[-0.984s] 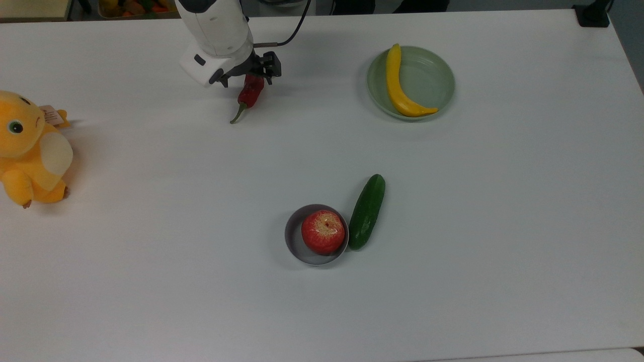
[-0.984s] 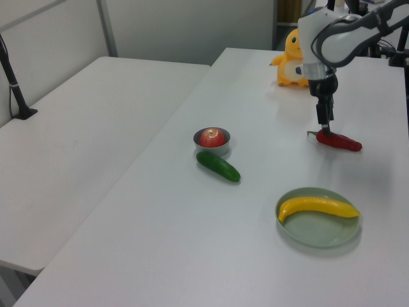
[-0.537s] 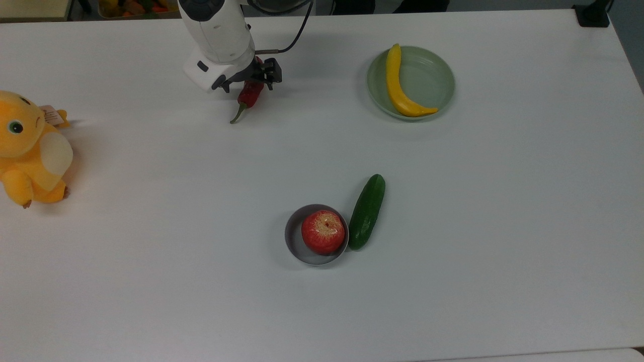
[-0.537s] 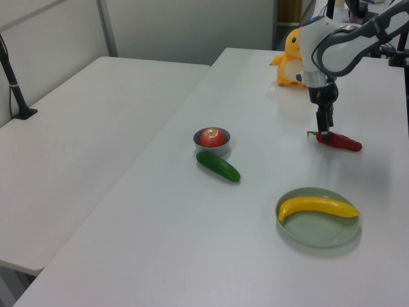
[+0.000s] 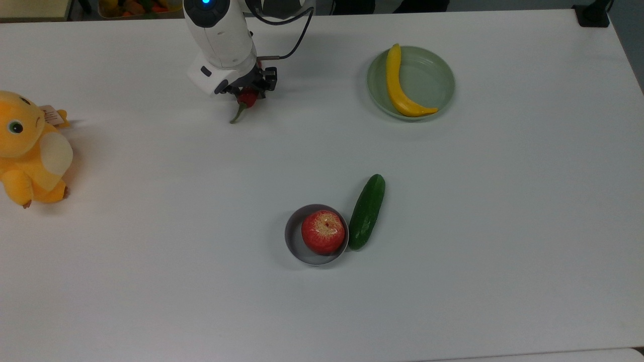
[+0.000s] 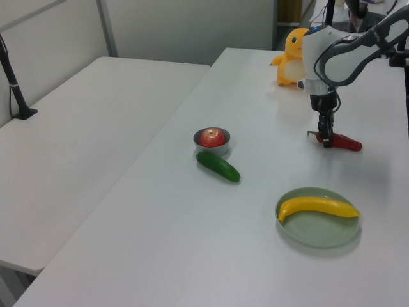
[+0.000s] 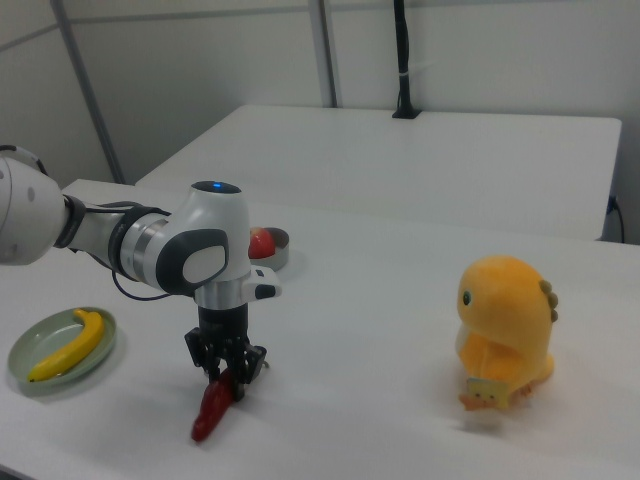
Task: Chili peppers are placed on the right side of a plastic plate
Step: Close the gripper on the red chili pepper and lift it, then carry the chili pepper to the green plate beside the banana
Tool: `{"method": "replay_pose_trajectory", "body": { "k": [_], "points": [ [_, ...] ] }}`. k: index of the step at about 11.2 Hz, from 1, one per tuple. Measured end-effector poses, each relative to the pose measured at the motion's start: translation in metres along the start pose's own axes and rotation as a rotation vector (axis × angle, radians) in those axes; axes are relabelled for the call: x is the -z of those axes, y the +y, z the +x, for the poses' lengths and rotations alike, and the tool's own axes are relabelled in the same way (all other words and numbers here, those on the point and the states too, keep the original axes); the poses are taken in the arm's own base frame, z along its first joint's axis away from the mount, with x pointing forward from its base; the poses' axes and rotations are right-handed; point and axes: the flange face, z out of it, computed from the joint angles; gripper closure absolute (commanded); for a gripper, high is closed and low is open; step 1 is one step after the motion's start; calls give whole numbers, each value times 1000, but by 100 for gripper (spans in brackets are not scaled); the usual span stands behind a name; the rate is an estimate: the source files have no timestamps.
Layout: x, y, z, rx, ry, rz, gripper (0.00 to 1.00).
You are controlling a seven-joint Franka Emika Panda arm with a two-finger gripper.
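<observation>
Over the last second the claw (image 5: 250, 90) has come down onto the chili pepper (image 5: 245, 100), which lies flat on the tabletop (image 5: 201, 281); its fingers straddle the pepper's stem end, but whether they have clamped I cannot tell. The grasp seems imminent, the carry not begun. Going rightward in the top view from the claw, bare tabletop leads to the plastic plate (image 5: 435, 75), well apart, with a banana (image 5: 396, 85) on the half nearer the claw. The tabletop's far edge runs just behind the claw.
</observation>
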Motion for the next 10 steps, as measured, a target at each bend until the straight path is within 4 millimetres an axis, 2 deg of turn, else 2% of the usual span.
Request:
{"method": "replay_pose_trajectory", "body": {
  "k": [6, 8, 10],
  "points": [
    [6, 5, -5, -10, -9, 5, 100],
    [15, 5, -15, -13, -46, 17, 100],
    [31, -6, -28, 4, -85, 27, 100]
  ]
}}
